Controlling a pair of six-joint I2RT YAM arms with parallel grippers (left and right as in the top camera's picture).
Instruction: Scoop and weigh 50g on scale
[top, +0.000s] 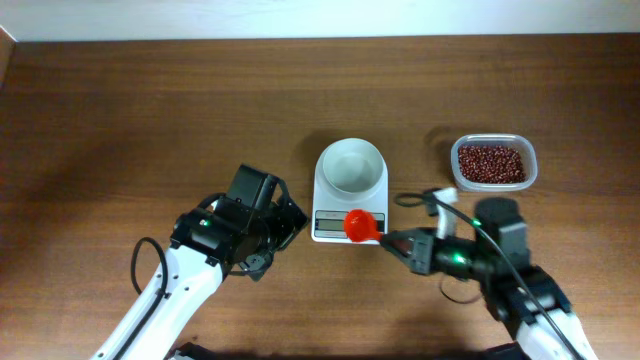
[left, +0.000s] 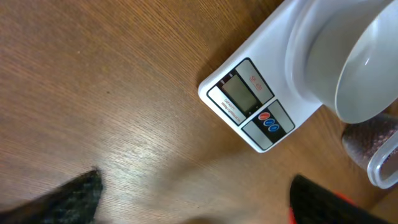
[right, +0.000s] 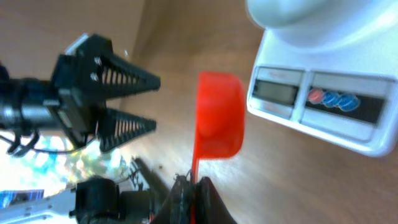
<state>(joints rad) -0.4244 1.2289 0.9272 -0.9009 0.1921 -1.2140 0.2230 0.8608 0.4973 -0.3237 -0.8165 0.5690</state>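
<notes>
From overhead, the small white digital scale with its round white bowl is seen near the middle of the brown wooden table. The dark red-brown beans are contained in a clear rectangular plastic tub toward the right edge. A red plastic scoop is clamped by its handle in the closed right gripper, its cup over the scale's front edge. In the left wrist view, the left gripper is shown wide open and empty, and the print beside the grey display cannot be read. In the right wrist view, the scoop is seen beside the scale's front.
</notes>
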